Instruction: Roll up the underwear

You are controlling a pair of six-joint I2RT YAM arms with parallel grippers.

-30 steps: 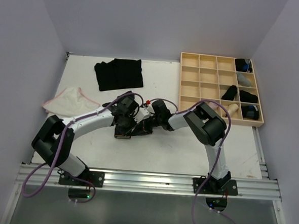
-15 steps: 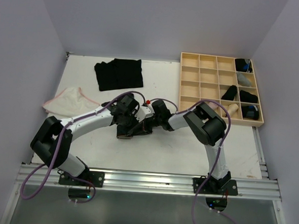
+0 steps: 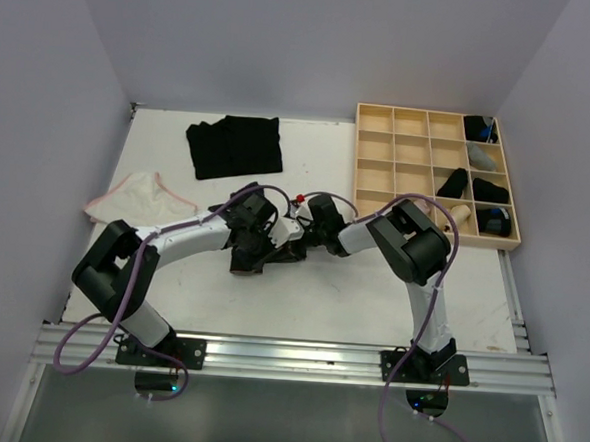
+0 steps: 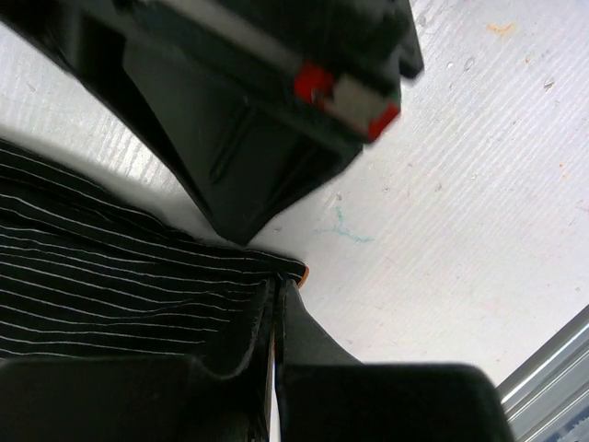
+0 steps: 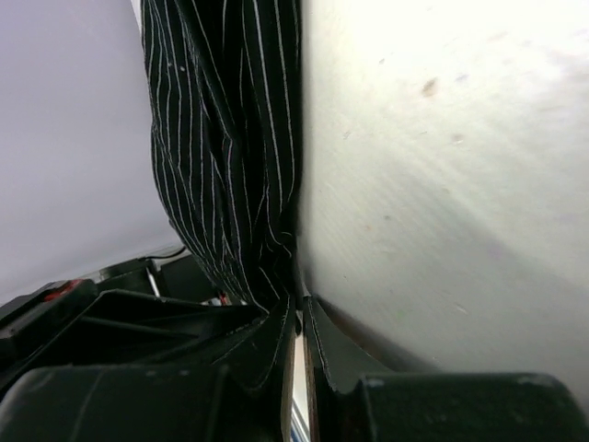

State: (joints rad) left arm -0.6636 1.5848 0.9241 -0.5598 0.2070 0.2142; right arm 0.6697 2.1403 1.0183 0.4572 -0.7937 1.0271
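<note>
**Pinstriped brief pinched from two sides at mid-table**

Top view: both arms reach inward and meet over the middle of the white table (image 3: 350, 305), their wrists almost touching. Left wrist view: the left gripper (image 4: 278, 285) has its fingers pressed together on the corner edge of a black pinstriped brief (image 4: 92, 276), which lies against the table surface. The housing of the other arm sits just beyond that corner. Right wrist view: the right gripper (image 5: 299, 308) is nearly closed, nipping a bunched fold of the same striped cloth close to the tabletop.

Elsewhere on the table, a flat pile of black briefs (image 3: 234, 147) lies near the far edge, and a whitish brief (image 3: 134, 199) with pink edging lies at the left edge, both well apart from the grippers. A pale wooden grid tray (image 3: 357, 155) stands at the far right; dark rolls (image 3: 490, 190) occupy several of its right-hand compartments.
</note>
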